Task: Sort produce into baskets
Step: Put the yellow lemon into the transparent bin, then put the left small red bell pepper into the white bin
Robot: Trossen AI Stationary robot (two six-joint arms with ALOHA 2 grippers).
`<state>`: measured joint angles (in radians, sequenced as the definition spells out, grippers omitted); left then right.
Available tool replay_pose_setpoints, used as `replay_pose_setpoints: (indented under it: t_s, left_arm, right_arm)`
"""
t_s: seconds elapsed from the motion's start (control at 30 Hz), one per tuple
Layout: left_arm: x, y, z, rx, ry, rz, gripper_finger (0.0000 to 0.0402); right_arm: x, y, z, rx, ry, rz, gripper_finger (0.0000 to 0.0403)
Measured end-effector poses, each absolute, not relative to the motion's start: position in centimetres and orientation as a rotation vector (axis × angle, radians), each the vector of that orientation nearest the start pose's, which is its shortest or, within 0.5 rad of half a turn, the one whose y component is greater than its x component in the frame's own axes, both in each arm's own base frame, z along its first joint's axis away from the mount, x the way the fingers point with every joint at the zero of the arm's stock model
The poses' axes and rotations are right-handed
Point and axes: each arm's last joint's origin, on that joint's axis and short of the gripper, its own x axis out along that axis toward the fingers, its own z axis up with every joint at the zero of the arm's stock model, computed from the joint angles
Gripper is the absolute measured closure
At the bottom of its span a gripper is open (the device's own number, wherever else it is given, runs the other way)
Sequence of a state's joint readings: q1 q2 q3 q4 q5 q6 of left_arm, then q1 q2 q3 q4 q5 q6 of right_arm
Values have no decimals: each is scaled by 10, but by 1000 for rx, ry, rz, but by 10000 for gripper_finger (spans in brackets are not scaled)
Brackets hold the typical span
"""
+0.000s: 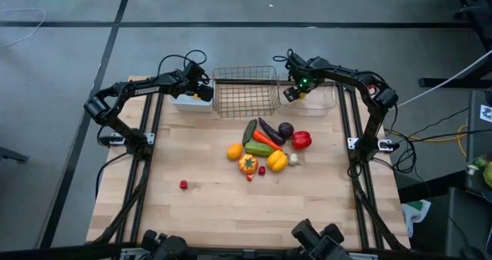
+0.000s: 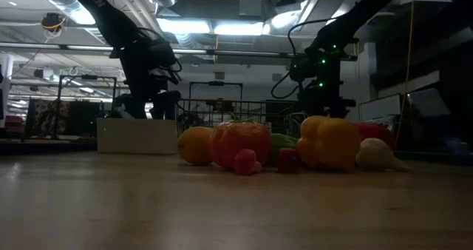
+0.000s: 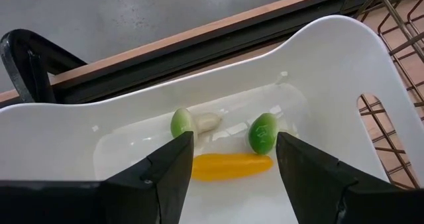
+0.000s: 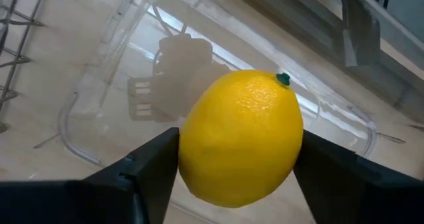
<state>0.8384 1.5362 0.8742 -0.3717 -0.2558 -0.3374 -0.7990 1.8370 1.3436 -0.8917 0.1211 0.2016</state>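
a produce-sorting job well short of done: the right gripper (image 4: 232, 177) hangs over the clear bin (image 4: 119, 65) at the table's one o'clock corner with a yellow lemon (image 4: 238, 134) between its fingers, which sit against the fruit's sides; whether they are letting go cannot be told. the bin looks bare beneath it. at eleven o'clock the left gripper (image 3: 233, 177) hovers above the white tray (image 3: 331, 58), jaws spread and carrying nothing, with three pieces already lying inside: two small green-and-white vegetables (image 3: 262, 131) and a yellow piece (image 3: 232, 166). the wire basket (image 1: 246, 91) at twelve o'clock, between tray and bin, appears to hold nothing. most of the work is left: a heap near the table's centre (image 1: 265, 146) includes a cucumber, carrot, eggplant, purple onion, red pepper (image 1: 301, 139), yellow pepper (image 1: 277, 161), an orange (image 1: 234, 151) and small bits, and one red piece (image 1: 184, 185) sits apart toward seven o'clock.
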Motion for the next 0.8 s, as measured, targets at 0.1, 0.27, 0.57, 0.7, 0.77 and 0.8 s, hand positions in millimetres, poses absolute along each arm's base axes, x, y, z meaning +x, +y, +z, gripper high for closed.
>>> replay_pose_setpoints:
  t_s: [0.1,0.27,0.57,0.7,0.77,0.8]
  left_arm:
    - [188,220,182,-587,867,1166,190]
    - [188,221,182,-583,870,1164,190]
    - [188,220,192,-479,880,1111,190]
    - [185,217,218,-438,791,1110,190]
    - [183,213,233,-423,740,1105,190]
    - [182,210,241,-411,713,1094,190]
  right_arm:
    - [243,-254,200,634,1275,-905,92]
    - [243,-254,200,633,1276,-905,66]
    - [243,-254,200,632,1276,-905,60]
    - [243,-254,200,632,1276,-905,61]
    - [243,-254,200,632,1276,-905,61]
    - [243,-254,200,632,1276,-905,61]
